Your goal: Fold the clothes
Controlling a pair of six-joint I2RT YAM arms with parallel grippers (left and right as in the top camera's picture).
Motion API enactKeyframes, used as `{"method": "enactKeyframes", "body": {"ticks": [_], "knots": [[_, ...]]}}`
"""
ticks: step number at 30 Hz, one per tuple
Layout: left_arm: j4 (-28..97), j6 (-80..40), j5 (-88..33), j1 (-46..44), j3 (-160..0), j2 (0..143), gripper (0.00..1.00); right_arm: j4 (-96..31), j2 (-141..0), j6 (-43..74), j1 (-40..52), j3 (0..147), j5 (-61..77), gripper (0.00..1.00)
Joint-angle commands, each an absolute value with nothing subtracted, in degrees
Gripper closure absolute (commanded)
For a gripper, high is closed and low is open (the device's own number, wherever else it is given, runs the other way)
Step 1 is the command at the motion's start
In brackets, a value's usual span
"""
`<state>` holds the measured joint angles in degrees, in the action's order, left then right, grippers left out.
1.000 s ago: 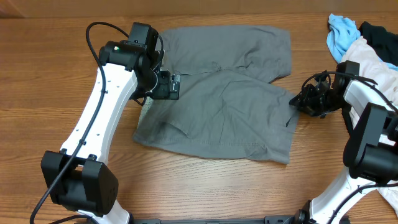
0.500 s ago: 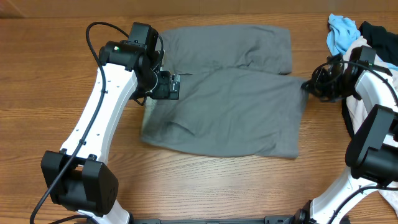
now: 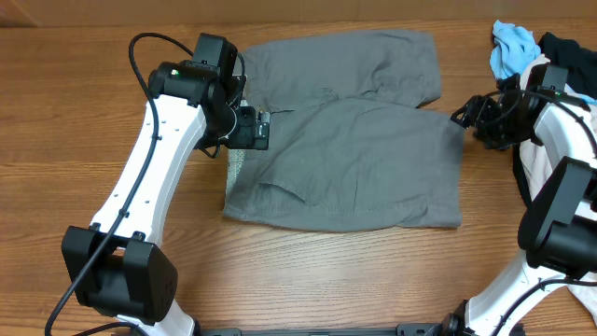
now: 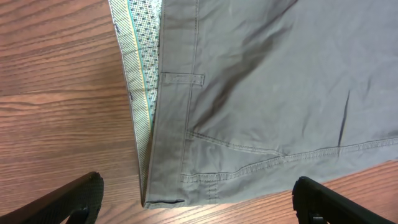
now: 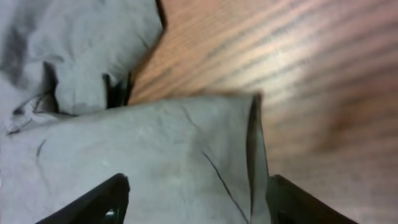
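The gray shorts (image 3: 345, 159) lie spread out on the wooden table (image 3: 75, 112), legs side by side, with the speckled waistband lining (image 4: 140, 74) showing at their left edge. My left gripper (image 3: 261, 129) hovers open over the waistband end; in the left wrist view its fingers (image 4: 74, 199) stand wide either side of the waistband corner, left gripper (image 4: 199, 204). My right gripper (image 3: 464, 119) is at the near leg's right hem. In the right wrist view the right gripper (image 5: 199, 202) is open, with the shorts (image 5: 155, 149) lying loose between its fingers.
A small light-blue cloth (image 3: 511, 49), a whitish-pink garment (image 3: 560, 89) and a dark garment (image 3: 571, 51) are piled at the far right, just behind the right arm. Bare wood surrounds the shorts on the left and front.
The right gripper pulled the near leg's hem rightward and away, spreading that leg flat, then opened and let go. The shorts slid a little to the right. The left arm stayed put.
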<state>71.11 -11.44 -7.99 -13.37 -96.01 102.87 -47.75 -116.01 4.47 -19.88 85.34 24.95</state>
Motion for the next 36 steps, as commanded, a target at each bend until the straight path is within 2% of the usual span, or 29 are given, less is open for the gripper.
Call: {"method": "enactKeyframes", "body": {"ticks": [1, 4, 7, 8, 9, 10, 16, 23, 30, 36], "knots": [[71.09, -10.92, -8.45, -13.06, -96.38, 103.07, 0.0, -53.43, -115.11, 4.71, -20.27, 92.18, 24.03, 0.24], [71.09, -10.92, -8.45, -13.06, -96.38, 103.07, 0.0, -65.95, -114.65, 4.67, -19.92, 98.26, 24.03, 0.26], [71.09, -10.92, -8.45, -13.06, -96.38, 103.07, 0.0, -74.56, -113.93, 4.71, -19.44, 100.12, 24.58, 0.41], [71.09, -10.92, -8.45, -13.06, -96.38, 103.07, 0.0, -76.55, -113.86, 4.73, -19.22, 100.07, 25.15, 0.53], [71.07, -10.92, -8.45, -13.06, -96.38, 103.09, 0.0, -77.89, -113.89, 4.95, -18.85, 99.81, 25.63, 0.78], [71.09, -10.92, -8.45, -13.06, -96.38, 103.07, 0.0, -78.83, -113.89, 5.8, -18.35, 99.18, 25.67, 0.94], [71.09, -10.92, -8.45, -13.06, -96.38, 103.09, 0.0, -80.49, -113.89, 8.71, -13.5, 92.16, 22.55, 0.96], [71.09, -10.92, -8.45, -13.06, -96.38, 103.09, 0.0, -74.59, -113.91, 23.29, -10.57, 84.09, 2.02, 0.96], [71.09, -10.92, -8.45, -13.06, -96.38, 103.09, 0.0, -66.65, -113.91, 23.66, -10.26, 73.95, 5.87, 0.96], [71.07, -10.92, -8.43, -13.06, -96.38, 103.09, 0.0, -71.11, -113.78, 19.07, -10.09, 72.82, 12.4, 0.96]]}}
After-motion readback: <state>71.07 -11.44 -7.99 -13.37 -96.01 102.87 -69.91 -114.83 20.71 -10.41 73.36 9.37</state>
